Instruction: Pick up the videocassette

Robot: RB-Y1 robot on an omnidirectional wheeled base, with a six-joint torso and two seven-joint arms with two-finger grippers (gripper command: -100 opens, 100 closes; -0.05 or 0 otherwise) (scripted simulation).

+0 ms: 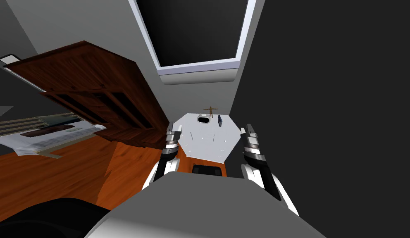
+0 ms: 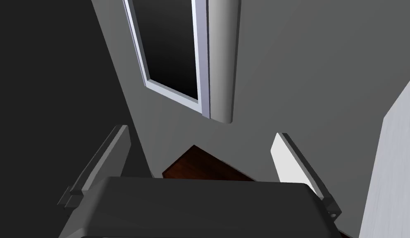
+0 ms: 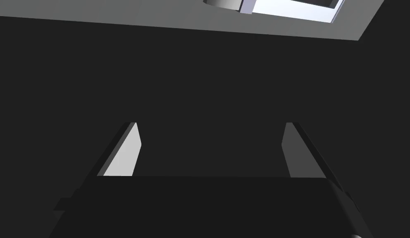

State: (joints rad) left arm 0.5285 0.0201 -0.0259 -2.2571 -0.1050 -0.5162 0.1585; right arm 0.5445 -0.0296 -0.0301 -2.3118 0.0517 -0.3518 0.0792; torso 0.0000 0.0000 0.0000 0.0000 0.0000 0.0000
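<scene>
On the white table [image 1: 200,144], dark videocassette [image 1: 220,120] upright near the far edge, beside a white bowl [image 1: 204,120]; left gripper [image 2: 201,132] and right gripper [image 3: 210,124] either side, fingers spread wide, holding nothing

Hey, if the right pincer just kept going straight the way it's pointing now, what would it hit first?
Most likely the dark grey wall. It lies dead ahead of the open right pincer, with nothing visible in between. I can't tell how far off it is.

On the white many-sided tabletop [image 1: 202,144], along its far edge: white oval dish [image 1: 203,120] left, small dark upright videocassette [image 1: 220,120] right, brown figurine [image 1: 210,111] between. Dark wooden cabinet [image 1: 96,91] left of the tabletop.
</scene>
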